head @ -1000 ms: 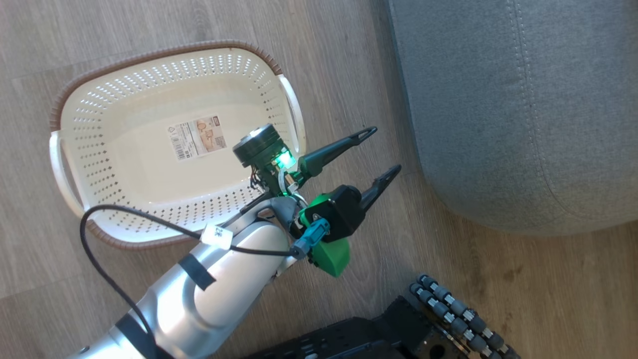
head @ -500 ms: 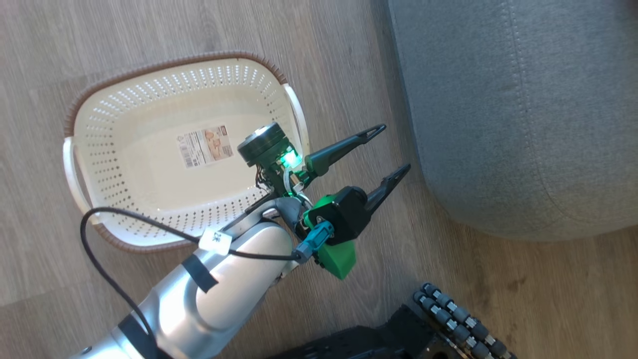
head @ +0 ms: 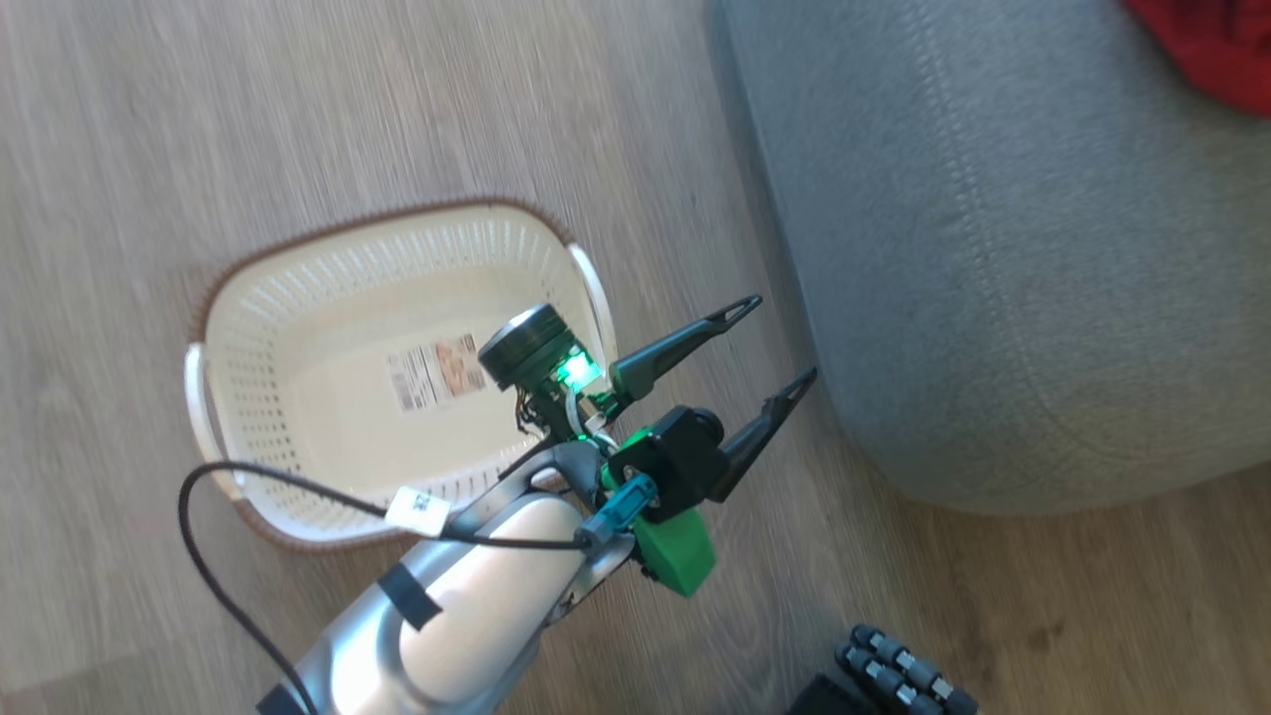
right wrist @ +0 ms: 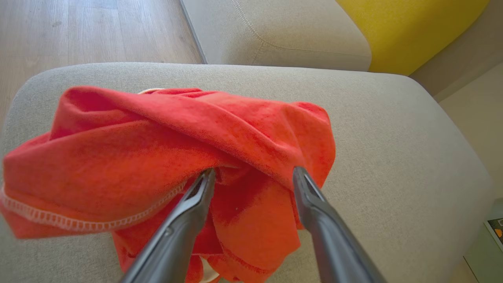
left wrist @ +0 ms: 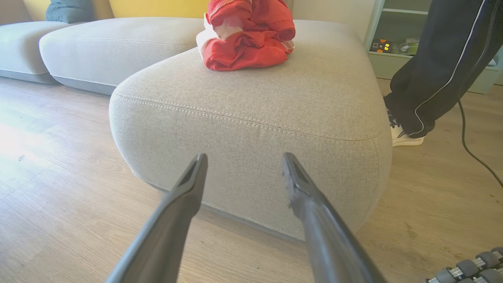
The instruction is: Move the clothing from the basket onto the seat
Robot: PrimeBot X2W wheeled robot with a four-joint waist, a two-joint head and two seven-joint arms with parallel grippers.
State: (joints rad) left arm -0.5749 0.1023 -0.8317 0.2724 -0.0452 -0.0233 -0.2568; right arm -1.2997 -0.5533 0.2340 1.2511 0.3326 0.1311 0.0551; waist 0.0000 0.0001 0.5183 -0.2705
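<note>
The clothes [right wrist: 177, 129] lie on the seat [right wrist: 393, 137], mid frame. The basket [head: 328, 260] is empty. The left gripper [left wrist: 243, 157] holds nothing, fingers wide apart. So does the right gripper [right wrist: 253, 172], tips under a fold. It should back out slowly so nothing snags.

The seat [left wrist: 255, 118] is matt woven cloth; the clothing [right wrist: 177, 129] soft napped fabric; the basket [head: 328, 288] smooth plastic; the floor [head: 199, 119] wood-grained.

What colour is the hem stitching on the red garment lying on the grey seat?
White, against the soft bright-red fabric garment; clearest in the right wrist view.
</note>
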